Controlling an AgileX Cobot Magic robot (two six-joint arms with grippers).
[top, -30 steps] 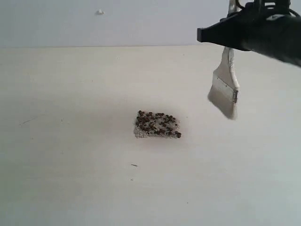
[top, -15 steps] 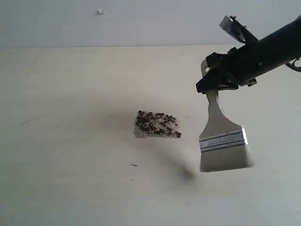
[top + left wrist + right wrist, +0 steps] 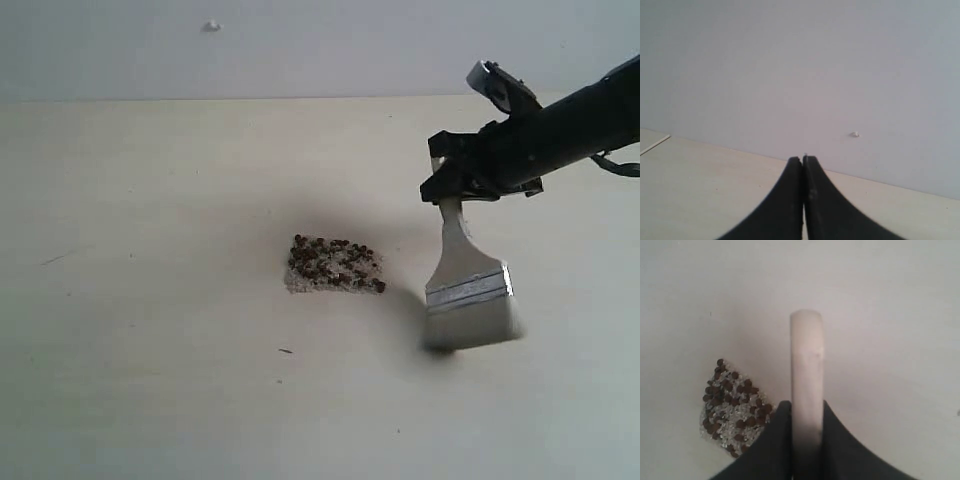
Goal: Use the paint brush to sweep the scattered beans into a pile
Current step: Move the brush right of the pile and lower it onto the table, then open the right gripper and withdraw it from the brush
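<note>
The beans (image 3: 334,265) lie with whitish grit in one compact pile (image 3: 730,407) in the middle of the pale table (image 3: 150,300). My right gripper (image 3: 445,185) is shut on the wooden handle of the paint brush (image 3: 468,291), which hangs bristles down. The bristles reach the table a short way to the right of the pile, apart from it. In the right wrist view the brush (image 3: 806,370) shows edge-on between my fingers (image 3: 775,440), with the pile beside it. My left gripper (image 3: 803,160) is shut on nothing, facing the back wall; the exterior view does not show it.
A plain wall (image 3: 320,50) rises behind the table's far edge, with a small white mark (image 3: 211,26) on it. A thin dark speck (image 3: 286,351) lies on the table in front of the pile.
My right arm swung down from high at the right, bringing the brush from raised to bristles-down beside the pile. The pile has not moved.
</note>
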